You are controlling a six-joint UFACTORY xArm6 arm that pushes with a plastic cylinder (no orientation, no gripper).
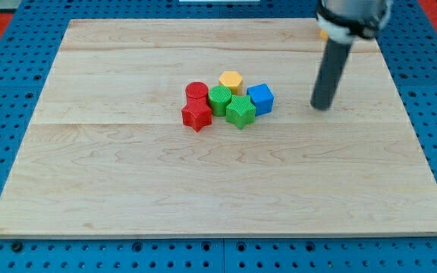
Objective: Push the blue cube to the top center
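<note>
Camera view: the blue cube (261, 98) sits mid-board among the cluster, unpushed; my tip (322, 106) waits at its three o'clock, apart. No claw shows.

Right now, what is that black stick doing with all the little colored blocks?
The stick is a robot arm's rod, and it is meant to push the blue cube to the top middle of the wooden board. My tip sits to the view's right of the cube, not touching it. The cube sits in a cluster with a yellow block, two green blocks and two red ones.
</note>
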